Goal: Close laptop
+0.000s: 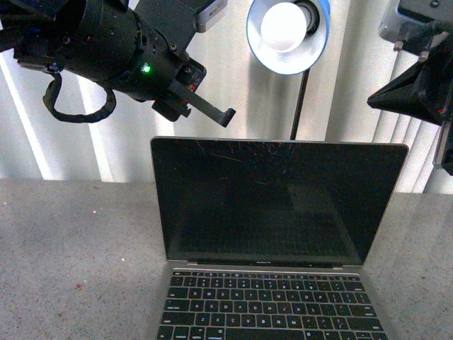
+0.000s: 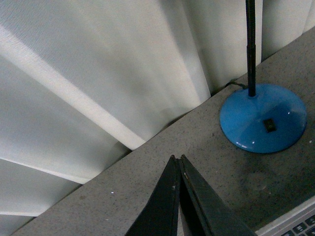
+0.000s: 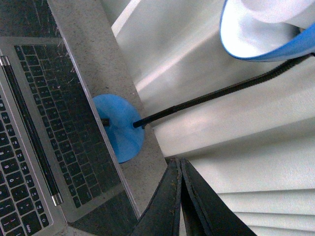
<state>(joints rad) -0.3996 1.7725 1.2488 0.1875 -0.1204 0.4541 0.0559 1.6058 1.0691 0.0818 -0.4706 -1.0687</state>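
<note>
Laptop (image 1: 276, 212) stands open; your left gripper (image 1: 225, 117), closed and empty, hovers at its eleven o'clock, likely to push the screen down; right gripper (image 1: 375, 99) also closed.

Front view sits close and high, and we face the laptop (image 1: 262, 205) screen head-on, blinds (image 1: 106, 156) behind. Both wrist views look down from above the table (image 2: 147, 182); we find the blue lamp base (image 2: 263, 118) and laptop keys in both.
</note>
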